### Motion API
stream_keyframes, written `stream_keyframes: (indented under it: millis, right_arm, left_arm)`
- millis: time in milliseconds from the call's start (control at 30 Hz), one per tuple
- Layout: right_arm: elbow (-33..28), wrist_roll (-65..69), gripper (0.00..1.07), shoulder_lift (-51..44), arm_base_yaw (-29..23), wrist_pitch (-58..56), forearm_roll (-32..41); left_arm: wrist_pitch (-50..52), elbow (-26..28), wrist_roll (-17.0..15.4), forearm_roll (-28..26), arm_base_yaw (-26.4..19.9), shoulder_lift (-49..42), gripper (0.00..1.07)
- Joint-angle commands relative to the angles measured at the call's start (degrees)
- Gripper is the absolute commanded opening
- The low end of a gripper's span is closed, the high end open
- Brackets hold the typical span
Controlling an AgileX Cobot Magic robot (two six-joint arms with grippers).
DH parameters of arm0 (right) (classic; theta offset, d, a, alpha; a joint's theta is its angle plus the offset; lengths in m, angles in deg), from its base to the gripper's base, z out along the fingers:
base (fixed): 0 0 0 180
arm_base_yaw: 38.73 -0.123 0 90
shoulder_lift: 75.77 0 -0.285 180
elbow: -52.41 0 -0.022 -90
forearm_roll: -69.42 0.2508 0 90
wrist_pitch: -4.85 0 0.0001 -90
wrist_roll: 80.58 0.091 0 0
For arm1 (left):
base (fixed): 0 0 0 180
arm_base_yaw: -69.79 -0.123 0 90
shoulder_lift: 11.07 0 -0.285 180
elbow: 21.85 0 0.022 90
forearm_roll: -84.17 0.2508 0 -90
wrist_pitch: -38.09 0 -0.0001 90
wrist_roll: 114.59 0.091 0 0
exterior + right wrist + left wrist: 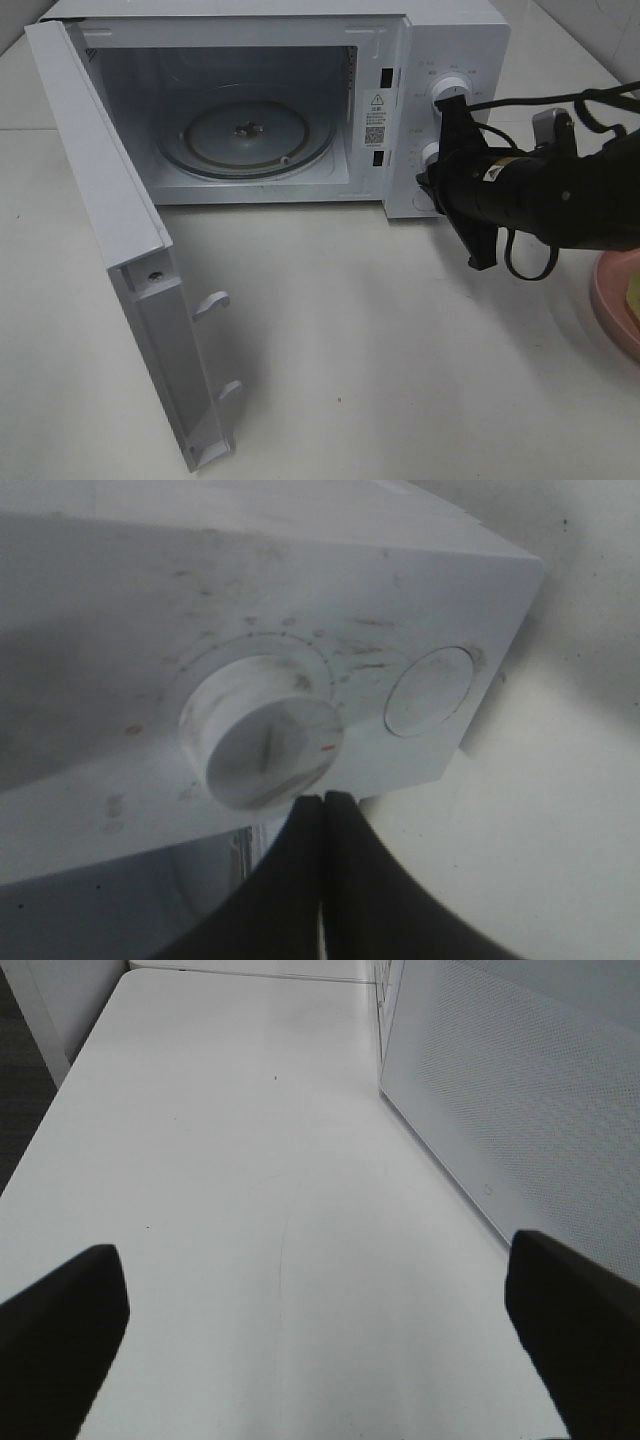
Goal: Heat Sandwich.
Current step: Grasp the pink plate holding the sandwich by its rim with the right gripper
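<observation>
The white microwave (455,35) stands at the back with its door (110,230) swung wide to the left and its glass turntable (245,135) bare. My right gripper (429,181) is shut and empty, its tips against the control panel beside the lower knob (436,154). The right wrist view has the shut gripper (323,800) just under that knob (265,745). Only a pale yellow sliver of the sandwich (633,292) shows, on the pink plate (606,300) at the right edge. My left gripper (320,1345) hangs open over bare table, outside the high view.
A round flat button (430,690) sits beside the knob on the panel, and an upper knob (451,90) above it. The open door's outer face (520,1090) runs along one side of the left gripper. The black right arm (540,190) crosses in front of the plate.
</observation>
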Motion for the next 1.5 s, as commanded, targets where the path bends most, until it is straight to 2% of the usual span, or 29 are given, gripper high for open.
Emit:
stream_keyframes:
  millis: [33,233,367,400,533,667,767,1000,1233,1400,1467,1500]
  right_arm:
    - [-0.9,-6.6,0.0,-3.8,0.2,-6.2,-0.5]
    - [-1.0,-15.9,0.0,-6.7,0.2,-16.2,-0.5]
    - [-1.0,-33.8,0.01,-8.7,0.2,-25.3,-0.6]
    - [-1.0,-33.8,0.01,-8.7,0.2,-25.3,-0.6]
    - [-1.0,-49.1,0.03,-8.9,0.2,-32.9,-1.3]
    - [-0.7,-55.0,0.04,-9.9,0.2,-40.2,-1.9]
    - [-0.7,-57.0,0.05,-10.8,0.2,-42.5,-3.7]
    - [-0.7,-59.9,0.08,-17.2,0.2,-52.7,-13.9]
    - [-0.7,-59.9,0.12,-20.9,0.2,-60.4,-19.2]
    - [-0.7,-59.9,0.22,-22.1,3.3,-64.9,-20.7]
    - [-0.7,-59.9,0.29,-22.0,4.9,-66.1,-21.3]
    - [-0.7,-59.9,0.38,-22.0,6.5,-67.2,-22.2]
  left_arm:
    - [0.2,-0.2,-0.1,-0.3,-0.1,-1.7,0.98]
    - [0.2,-0.2,-0.1,-0.3,-0.1,-1.7,0.98]
    - [0.2,-0.2,-0.1,-0.3,-0.1,-1.7,0.98]
    - [0.2,-0.2,-0.1,-0.3,-0.1,-1.7,0.98]
    - [0.2,-0.2,-0.1,-0.3,-0.1,-1.7,0.98]
    - [0.2,-0.2,-0.1,-0.3,-0.1,-1.7,0.98]
    - [0.2,-0.2,-0.1,-0.3,-0.1,-1.7,0.98]
    - [0.2,-0.2,-0.1,-0.3,-0.1,-1.7,0.98]
    - [0.2,-0.2,-0.1,-0.3,-0.1,-1.7,0.98]
    - [0.2,-0.2,-0.1,-0.3,-0.1,-1.7,0.98]
    - [0.2,-0.2,-0.1,-0.3,-0.1,-1.7,0.98]
    - [0.2,-0.2,-0.1,-0.3,-0.1,-1.7,0.98]
